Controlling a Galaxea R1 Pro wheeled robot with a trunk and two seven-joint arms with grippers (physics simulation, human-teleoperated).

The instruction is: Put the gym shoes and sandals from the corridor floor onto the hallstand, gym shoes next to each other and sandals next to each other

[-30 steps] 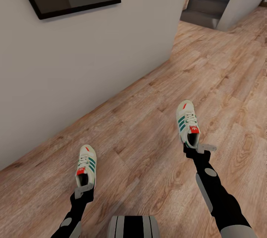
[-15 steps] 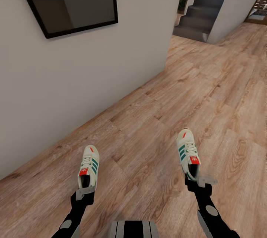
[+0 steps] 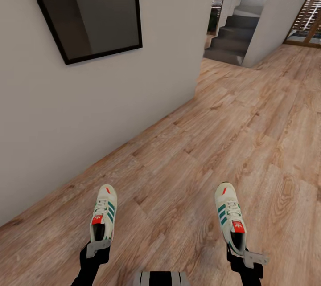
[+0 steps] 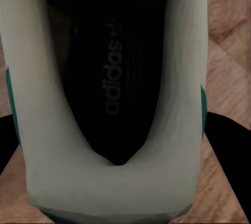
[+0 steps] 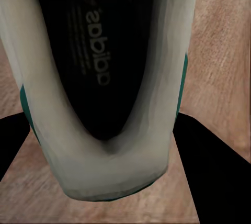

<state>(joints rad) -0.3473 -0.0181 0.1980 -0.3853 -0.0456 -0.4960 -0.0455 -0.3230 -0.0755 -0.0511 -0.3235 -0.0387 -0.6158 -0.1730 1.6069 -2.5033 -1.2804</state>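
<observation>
The corridor floor (image 3: 232,125) runs ahead beside a white wall (image 3: 89,99) with a dark frame (image 3: 89,10), stairs (image 3: 236,32) beyond. Over the last second your view has tilted up, so both shoes sit lower in it. Your left gripper (image 3: 98,247) clamps the left shoe (image 3: 103,214) at the heel; your right gripper (image 3: 249,257) clamps the right shoe (image 3: 231,221) likewise. Both are off the floor, so next find the rack.

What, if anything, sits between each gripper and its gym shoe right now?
Nothing visible. The left gripper is shut on the left gym shoe at its heel, and the right gripper likewise on the right gym shoe.
</observation>
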